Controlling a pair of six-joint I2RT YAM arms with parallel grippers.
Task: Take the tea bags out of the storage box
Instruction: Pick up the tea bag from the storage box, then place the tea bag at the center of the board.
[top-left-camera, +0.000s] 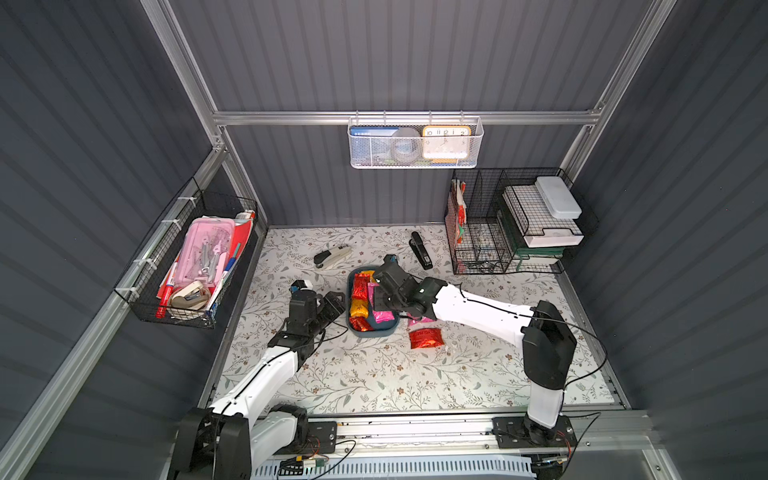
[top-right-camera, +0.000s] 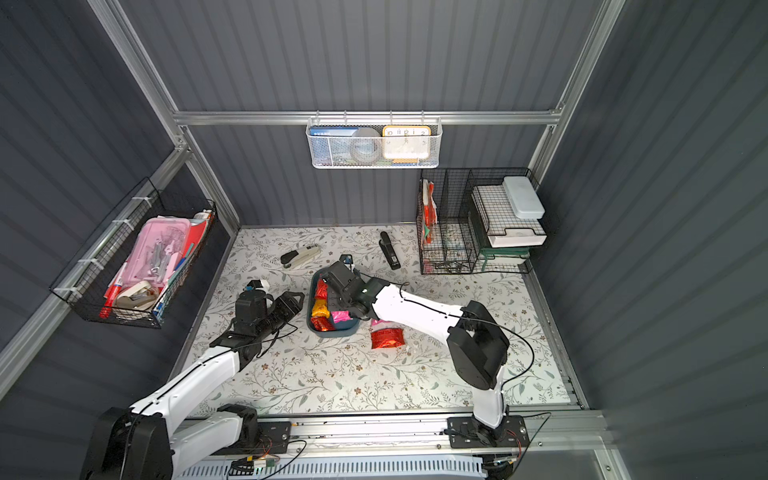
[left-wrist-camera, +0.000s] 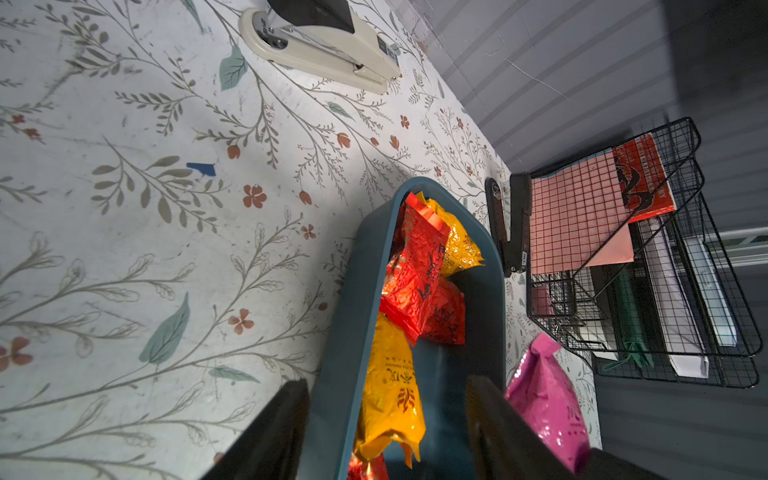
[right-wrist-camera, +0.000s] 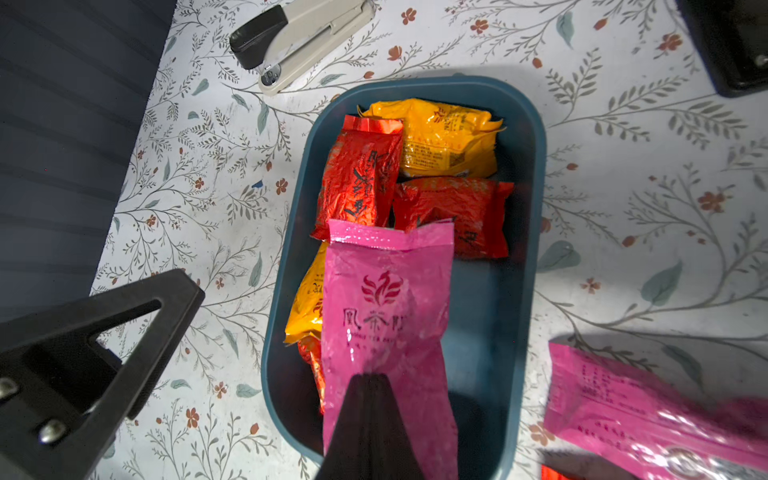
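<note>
right wrist view: right gripper (right-wrist-camera: 370, 384) is clamped tight on a pink tea bag (right-wrist-camera: 386, 307) over the storage box (right-wrist-camera: 536, 174). it seems lifted clear of the red and yellow tea bags (right-wrist-camera: 432, 137) inside, hard to say. left gripper (left-wrist-camera: 386, 384) sits just beside the box, jaws spread partway, holding nothing. a red bag (top-left-camera: 427, 337) and another pink bag (right-wrist-camera: 648, 411) lie on the table (top-left-camera: 374, 374) beside it.
</note>
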